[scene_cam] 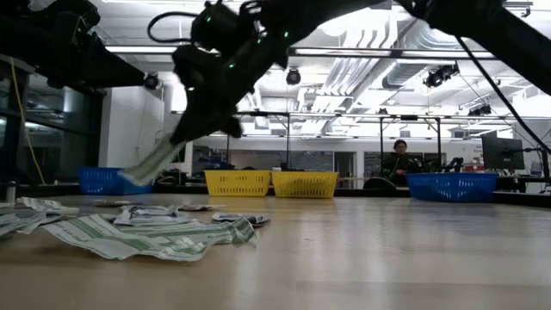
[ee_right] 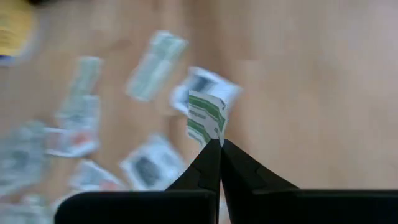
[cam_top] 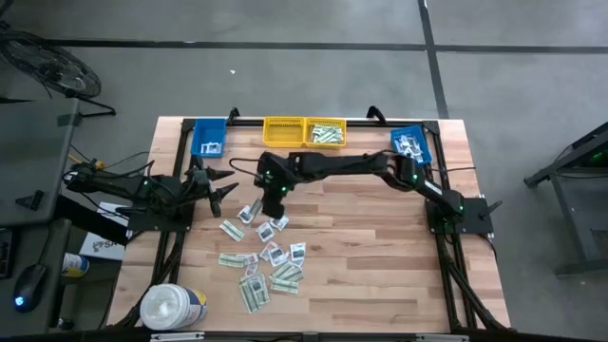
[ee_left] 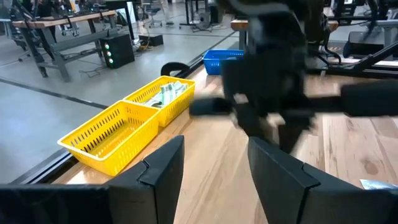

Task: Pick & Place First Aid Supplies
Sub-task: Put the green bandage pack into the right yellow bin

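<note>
On the left edge of the wooden bench (cam_top: 380,247), the left tool (cam_top: 220,187) waits with its 2 fingers (ee_left: 158,168) spread wide apart and nothing between them. Just behind it, at the back edge, sits a blue bin (cam_top: 209,138) with a few white packets inside.

Near the front left corner lies a white tub (cam_top: 171,306). Right of it, the loose first aid packets (cam_top: 271,261) lie scattered flat over the left-centre of the bench, green-white strips mixed with squarish white ones.

Above that scatter hangs the right tool (cam_top: 273,197), its arm reaching across from the right side. Its fingertips are pressed together on 1 green-striped strip (ee_right: 205,118), which is lifted clear of the bench and dangles tilted in the low view.

Behind, at the back edge, stand 2 yellow bins (cam_top: 304,132); the right-hand one holds green-white strips. Further right is a second blue bin (cam_top: 410,144) with white packets.
</note>
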